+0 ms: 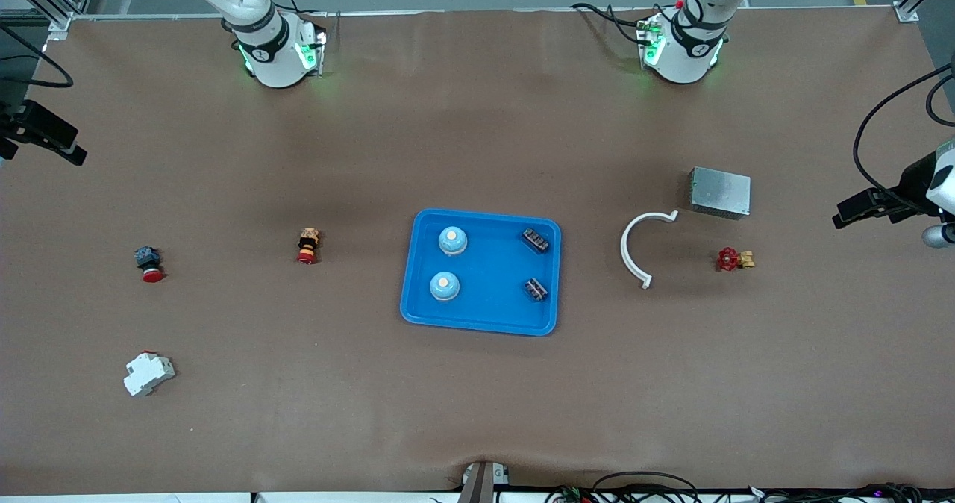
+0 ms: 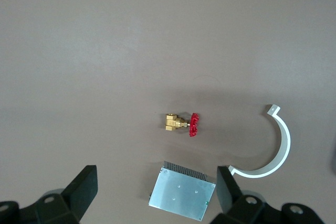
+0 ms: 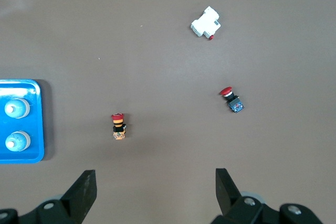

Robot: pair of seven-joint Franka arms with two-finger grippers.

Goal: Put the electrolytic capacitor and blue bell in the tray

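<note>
Tray (image 1: 481, 305): shallow bright blue rectangle with rounded corners and a raised rim, flat on the brown table (image 1: 477, 398) about midway between the two arms' ends.
Blue bells: two pale blue domes with light tops, both inside the tray along its side toward the right arm's end; one bell (image 1: 452, 240) lies farther from the front camera, the other bell (image 1: 444, 286) nearer to it.
Capacitors: two small dark ribbed parts inside the tray along its side toward the left arm's end; one capacitor (image 1: 536, 240) near the tray's corner farther from the front camera, the other capacitor (image 1: 536, 289) nearer. Their detail is too small to tell more.
Left hand (image 2: 156, 192): fingers spread wide, holding nothing, up in the air over the grey metal box (image 1: 720, 192); the arm waits.
Right hand (image 3: 156, 192): fingers spread wide, holding nothing, up in the air over bare table near the orange and red push button (image 1: 307, 246); the arm waits.
White curved clamp (image 1: 638, 249): half ring lying flat between the tray and the grey metal box, apart from both.
Brass valve (image 1: 735, 259): red handwheel, on its side, nearer to the front camera than the grey metal box.
Red mushroom button (image 1: 148, 263): dark body, toward the right arm's end of the table, well apart from the tray.
White breaker (image 1: 148, 374): nearer to the front camera than the red mushroom button.
</note>
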